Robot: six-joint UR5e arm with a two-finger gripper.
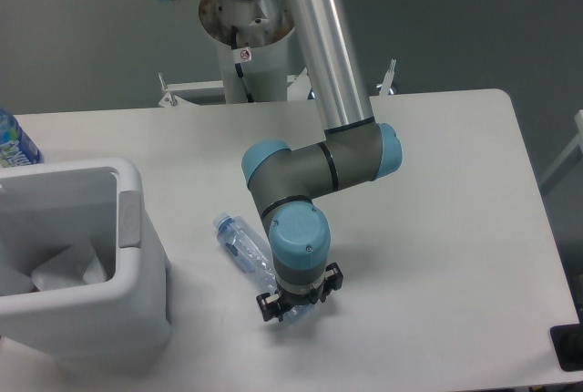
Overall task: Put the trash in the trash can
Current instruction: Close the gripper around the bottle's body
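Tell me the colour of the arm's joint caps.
Light blue joint caps, seen in the fixed camera view.

A white table point(455, 228) with rounded corners fills most of the view. Beyond its far edge lies a dull grey floor point(91, 36). There a white metal frame point(196, 91) with small bolts stands against the table. At the table's far left edge stands a bottle with a blue-and-white label point(14, 141). Light is even and soft.
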